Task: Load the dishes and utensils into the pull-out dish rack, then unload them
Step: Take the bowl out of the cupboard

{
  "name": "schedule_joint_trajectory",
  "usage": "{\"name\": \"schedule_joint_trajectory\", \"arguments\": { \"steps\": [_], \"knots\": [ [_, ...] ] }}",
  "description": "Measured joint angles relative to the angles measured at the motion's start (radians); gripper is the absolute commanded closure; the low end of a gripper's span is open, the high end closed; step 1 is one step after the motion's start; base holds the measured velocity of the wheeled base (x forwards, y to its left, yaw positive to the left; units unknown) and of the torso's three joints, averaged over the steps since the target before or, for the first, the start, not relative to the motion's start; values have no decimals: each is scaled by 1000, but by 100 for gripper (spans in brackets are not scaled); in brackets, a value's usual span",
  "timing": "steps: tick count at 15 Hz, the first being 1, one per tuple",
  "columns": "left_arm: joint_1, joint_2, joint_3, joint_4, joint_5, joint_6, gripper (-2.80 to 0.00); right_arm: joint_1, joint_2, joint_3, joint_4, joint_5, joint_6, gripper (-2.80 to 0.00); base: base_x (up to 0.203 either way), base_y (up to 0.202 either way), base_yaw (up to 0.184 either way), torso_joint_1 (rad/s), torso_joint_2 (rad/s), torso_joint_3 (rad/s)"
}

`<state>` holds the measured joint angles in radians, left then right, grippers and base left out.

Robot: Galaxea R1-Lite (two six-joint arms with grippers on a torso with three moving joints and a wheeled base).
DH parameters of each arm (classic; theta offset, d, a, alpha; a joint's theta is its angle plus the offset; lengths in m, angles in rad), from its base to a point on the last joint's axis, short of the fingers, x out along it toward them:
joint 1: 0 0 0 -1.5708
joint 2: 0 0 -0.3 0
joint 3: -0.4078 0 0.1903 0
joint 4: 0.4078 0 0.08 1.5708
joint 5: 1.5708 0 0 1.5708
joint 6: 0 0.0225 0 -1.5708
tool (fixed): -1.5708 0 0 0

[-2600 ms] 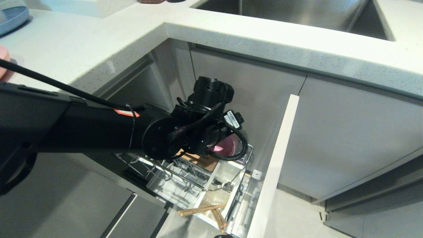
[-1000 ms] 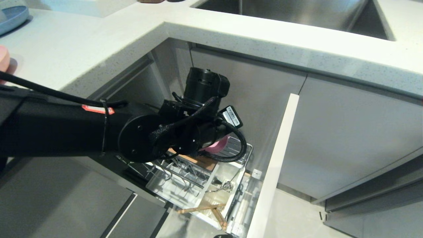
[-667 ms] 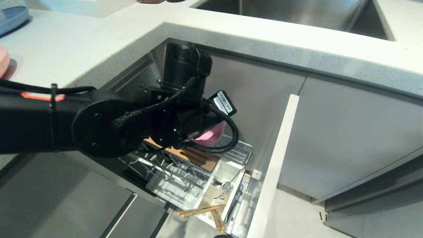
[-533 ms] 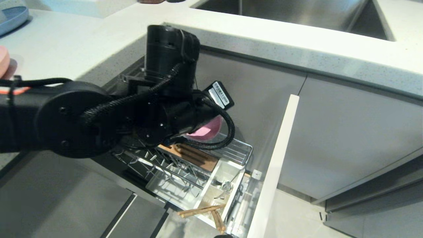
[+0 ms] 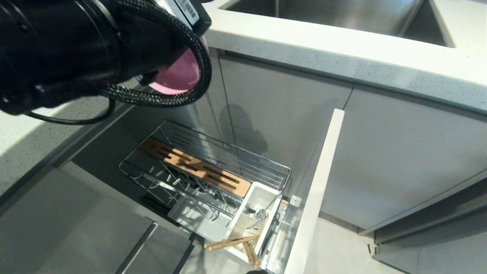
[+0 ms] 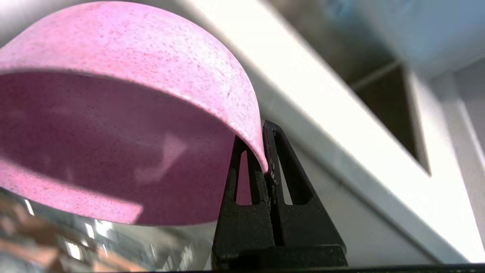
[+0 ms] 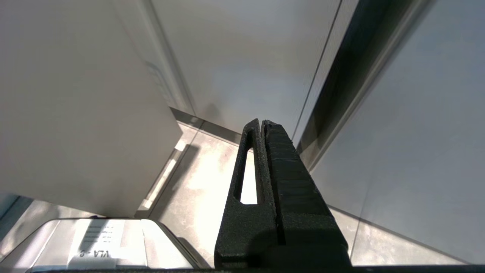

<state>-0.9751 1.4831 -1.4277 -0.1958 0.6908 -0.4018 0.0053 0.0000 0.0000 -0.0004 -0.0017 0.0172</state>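
Now clear of the pull-out dish rack [image 5: 213, 171], the pink bowl [image 6: 125, 113] rides high at about eleven o'clock in the head view, pinched by its rim between the closed fingers of the left gripper [image 6: 264, 151]. A second ago the bowl hung low over the rack's far end; it has since been lifted toward the white countertop [image 5: 342, 49], and the whole wire basket with its slotted wooden board [image 5: 194, 167] is exposed. That suggests the unloading half of the task is under way, with the bowl probably bound for the counter. The chopsticks [image 5: 232, 241] remain in the white utensil caddy [image 5: 255, 213] at six o'clock. The right gripper [image 7: 261, 131] hangs parked with its fingers pressed together, holding nothing.
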Motion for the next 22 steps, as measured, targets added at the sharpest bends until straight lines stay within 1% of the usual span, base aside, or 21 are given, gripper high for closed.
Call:
{"name": "schedule_joint_trajectory", "arguments": {
  "steps": [2, 4, 6, 8, 9, 10, 12, 13, 15, 17, 19, 20, 22],
  "knots": [
    [1, -21, -27, -93, 26, 143, 0, 0, 0, 0, 0, 0, 0, 0, 0, 0, 0, 0, 0, 0],
    [19, -32, -53, -150, 44, 257, 0, 0, 0, 0, 0, 0, 0, 0, 0, 0, 0, 0, 0, 0],
    [80, -36, -78, -150, 44, 349, 0, 0, 0, 0, 0, 0, 0, 0, 0, 0, 0, 0, 0, 0],
    [173, -38, -124, -132, 43, 442, 0, 0, 0, 0, 0, 0, 0, 0, 0, 0, 0, 0, 0, 0],
    [219, -38, -164, -109, 42, 474, 0, 0, 0, 0, 0, 0, 0, 0, 0, 0, 0, 0, 0, 0],
    [266, -39, -207, -61, 41, 493, 0, 0, 0, 0, 0, 0, 0, 0, 0, 0, 0, 0, 0, 0],
    [335, -46, -271, 68, 30, 505, 0, 1, 0, 0, 0, 0, 0, 0, 0, 0, 0, 0, 0, 0],
    [372, -55, -291, 138, 6, 507, 0, 1, 0, 0, 0, 0, 0, 0, 0, 0, 0, 0, 0, 0],
    [471, -87, -318, 270, -77, 509, 0, 0, 0, 0, 0, 0, 0, 0, 0, 0, 0, 0, 0, 0],
    [611, -133, -334, 381, -185, 510, 0, 0, 0, 0, 0, 0, 0, 0, 0, 0, 0, 0, 0, 0],
    [753, -187, -341, 469, -278, 511, 0, 0, 0, 0, 0, 0, 0, 0, 0, 0, 0, 0, 0, 0],
    [810, -214, -343, 523, -315, 517, 0, 0, 0, 0, 0, 0, 0, 0, 0, 0, 0, 0, 0, 0],
    [913, -254, -345, 621, -356, 555, 0, 0, 0, 0, 0, 0, 0, 0, 0, 0, 0, 0, 0, 0]
  ]
}}
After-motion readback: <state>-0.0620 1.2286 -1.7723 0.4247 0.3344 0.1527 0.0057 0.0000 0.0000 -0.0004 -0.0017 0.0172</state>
